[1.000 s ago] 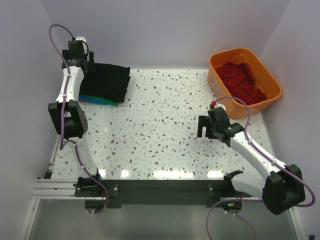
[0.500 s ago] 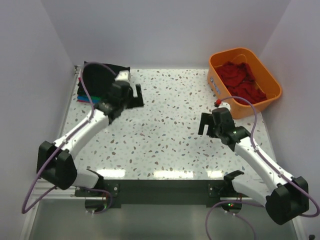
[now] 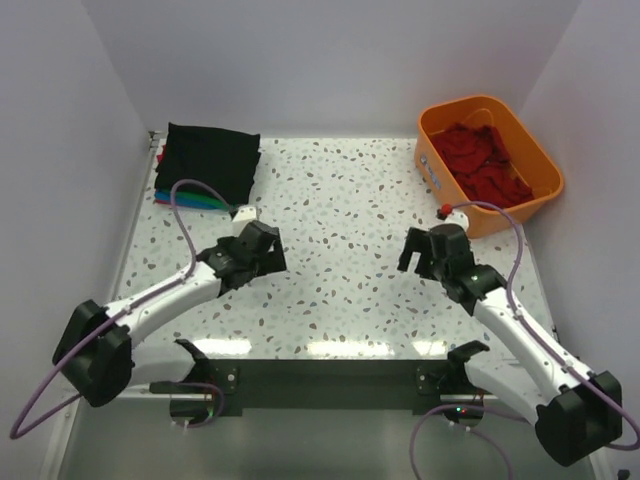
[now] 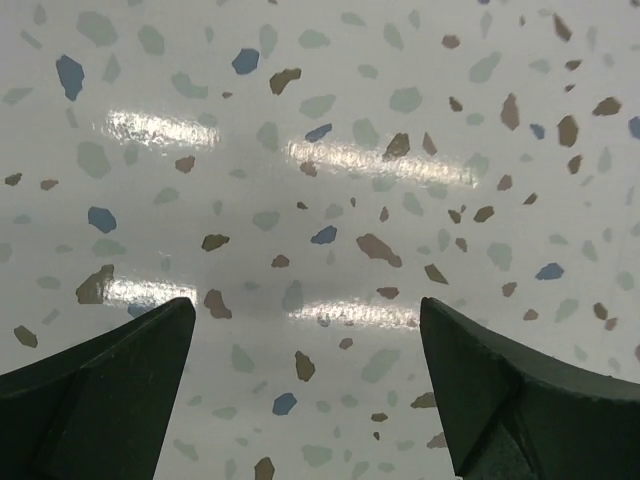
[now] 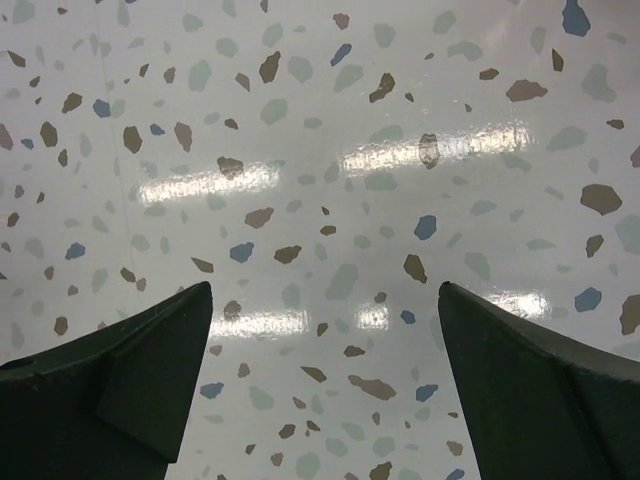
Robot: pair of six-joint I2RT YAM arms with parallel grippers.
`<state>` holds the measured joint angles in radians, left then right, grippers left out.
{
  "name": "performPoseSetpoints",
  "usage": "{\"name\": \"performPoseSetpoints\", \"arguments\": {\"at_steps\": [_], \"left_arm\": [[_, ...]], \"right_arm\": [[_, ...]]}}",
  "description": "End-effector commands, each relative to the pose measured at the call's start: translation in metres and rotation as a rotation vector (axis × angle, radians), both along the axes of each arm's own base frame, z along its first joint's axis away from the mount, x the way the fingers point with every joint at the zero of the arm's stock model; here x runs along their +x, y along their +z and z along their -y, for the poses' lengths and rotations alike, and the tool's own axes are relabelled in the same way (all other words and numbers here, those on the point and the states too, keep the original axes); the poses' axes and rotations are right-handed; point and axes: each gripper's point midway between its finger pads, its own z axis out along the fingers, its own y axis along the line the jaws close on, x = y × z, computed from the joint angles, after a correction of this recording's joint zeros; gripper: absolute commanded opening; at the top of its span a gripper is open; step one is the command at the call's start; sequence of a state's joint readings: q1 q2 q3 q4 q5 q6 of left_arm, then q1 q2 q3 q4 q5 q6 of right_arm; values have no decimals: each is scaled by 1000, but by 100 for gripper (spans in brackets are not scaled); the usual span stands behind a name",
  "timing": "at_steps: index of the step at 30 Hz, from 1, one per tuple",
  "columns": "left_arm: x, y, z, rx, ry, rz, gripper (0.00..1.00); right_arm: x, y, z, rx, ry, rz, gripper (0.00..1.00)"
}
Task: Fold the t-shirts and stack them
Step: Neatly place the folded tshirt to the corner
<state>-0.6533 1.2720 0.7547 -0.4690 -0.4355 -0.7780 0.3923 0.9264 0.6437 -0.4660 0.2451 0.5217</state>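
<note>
Top external: folded stack [image 3: 208, 165] sat left of tub [image 3: 470, 217], red shirts [image 3: 488, 160] inside unfolded; left gripper [image 3: 268, 250] and right gripper [image 3: 415, 250] gaped empty.

A white, speckled terrazzo counter [image 3: 340, 200] filled the space between plain pale lavender walls [image 3: 330, 60]. Bright strip reflections [image 3: 340, 347] lay along its glossy near edge, beside a dark mounting rail [image 3: 320, 375].
</note>
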Motion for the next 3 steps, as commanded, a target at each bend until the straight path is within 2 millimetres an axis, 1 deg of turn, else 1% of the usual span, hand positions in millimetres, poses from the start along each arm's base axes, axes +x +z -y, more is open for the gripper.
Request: {"name": "performPoseSetpoints", "arguments": {"at_steps": [1, 3], "left_arm": [[17, 43, -1, -78, 62, 167, 100], [16, 46, -4, -76, 69, 178, 100]], "right_arm": [[8, 17, 2, 28, -40, 81, 99], [7, 20, 3, 32, -42, 91, 99]]}}
